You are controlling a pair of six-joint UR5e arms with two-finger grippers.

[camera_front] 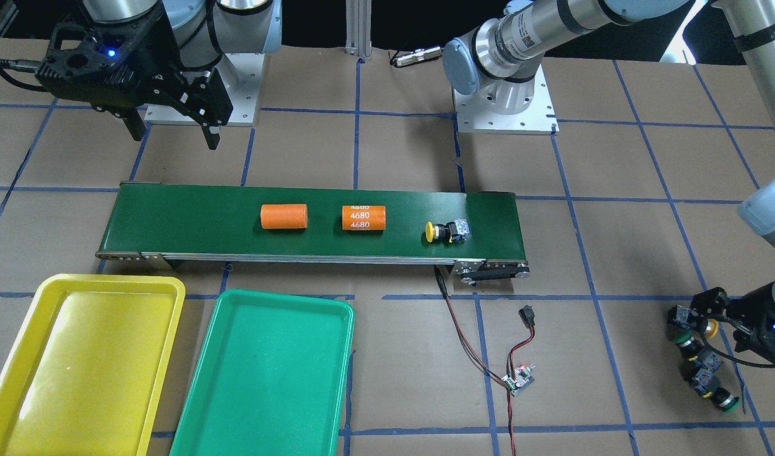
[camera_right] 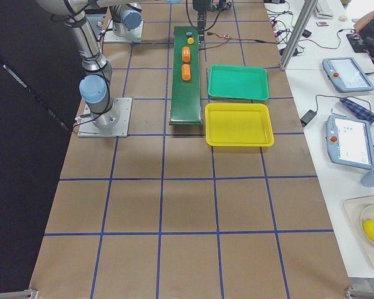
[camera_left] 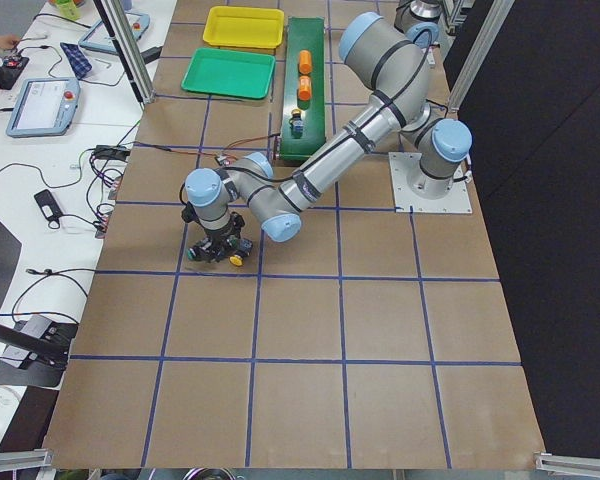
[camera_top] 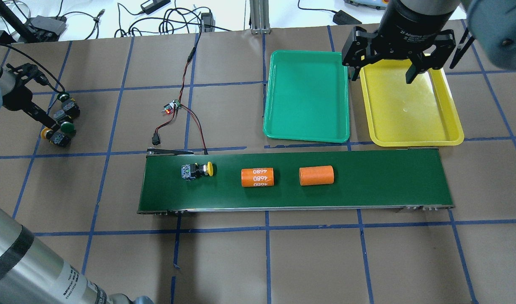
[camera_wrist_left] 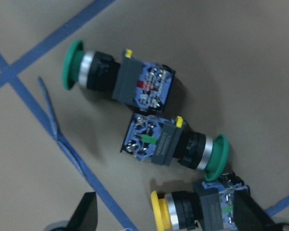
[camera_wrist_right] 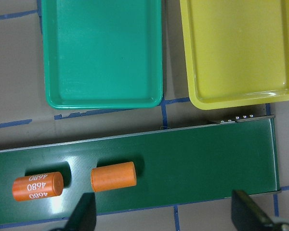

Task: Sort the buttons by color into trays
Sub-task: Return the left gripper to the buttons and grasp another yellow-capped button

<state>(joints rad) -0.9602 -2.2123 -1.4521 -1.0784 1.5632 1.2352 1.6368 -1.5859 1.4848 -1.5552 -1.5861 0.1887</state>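
Your left gripper (camera_wrist_left: 166,208) is wide open above the yellow-capped button (camera_wrist_left: 197,209), in the cluster at the table's left end. It's light, rigid and probably rolls. Pinch the blocky body, not the cap. The right gripper (camera_top: 383,75) is open and empty.

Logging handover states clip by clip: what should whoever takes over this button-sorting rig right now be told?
Left gripper: open, above a yellow-capped push-button switch on the table; two green-capped push-button switches lie beside it.
Right gripper: open, empty, held high near the shallow green plastic tray and yellow plastic tray, both without buttons.
A second yellow-capped switch lies on the dark-green conveyor belt.
Done: nothing sorted.
Left: all four buttons.
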